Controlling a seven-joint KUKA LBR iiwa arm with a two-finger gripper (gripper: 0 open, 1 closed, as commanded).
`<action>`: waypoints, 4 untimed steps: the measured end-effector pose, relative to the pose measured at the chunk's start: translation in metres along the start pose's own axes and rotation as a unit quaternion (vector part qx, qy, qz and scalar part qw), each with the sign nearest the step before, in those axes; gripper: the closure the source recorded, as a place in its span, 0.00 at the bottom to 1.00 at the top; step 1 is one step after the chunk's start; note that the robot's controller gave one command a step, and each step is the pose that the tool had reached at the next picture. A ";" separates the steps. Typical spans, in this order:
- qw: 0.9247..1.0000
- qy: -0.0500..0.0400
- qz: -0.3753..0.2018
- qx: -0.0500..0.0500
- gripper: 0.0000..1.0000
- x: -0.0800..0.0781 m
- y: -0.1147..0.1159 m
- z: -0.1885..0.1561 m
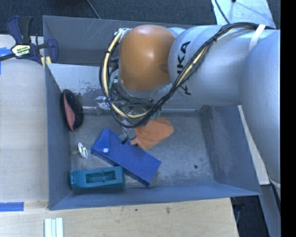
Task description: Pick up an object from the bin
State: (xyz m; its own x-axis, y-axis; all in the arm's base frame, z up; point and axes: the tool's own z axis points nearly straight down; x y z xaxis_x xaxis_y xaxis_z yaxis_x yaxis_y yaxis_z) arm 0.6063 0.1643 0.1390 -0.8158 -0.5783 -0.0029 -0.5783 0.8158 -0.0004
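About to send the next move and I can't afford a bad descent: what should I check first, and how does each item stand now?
1. Gripper inside the bin: ok, low over its middle.
2. What lies under it: ok, the upper edge of the blue flat block, with the orange soft thing beside it toward the view's right.
3. Already holding something: cannot tell, the arm's orange cover hides that.
4. Other things out of the way: ok, the teal box, the small clear piece and the black-and-pink thing lie apart toward the view's left.
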 end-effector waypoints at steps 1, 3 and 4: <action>1.000 -0.003 -0.027 0.001 0.00 0.000 0.003 0.047; 0.980 -0.002 -0.201 0.001 1.00 -0.032 0.021 0.066; 0.980 -0.003 -0.201 0.001 1.00 -0.032 0.021 0.063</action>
State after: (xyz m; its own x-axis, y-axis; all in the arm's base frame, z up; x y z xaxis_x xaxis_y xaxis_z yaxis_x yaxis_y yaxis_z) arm 0.6204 0.2006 0.0757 -0.5229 -0.8523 -0.0076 -0.8523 0.5230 -0.0038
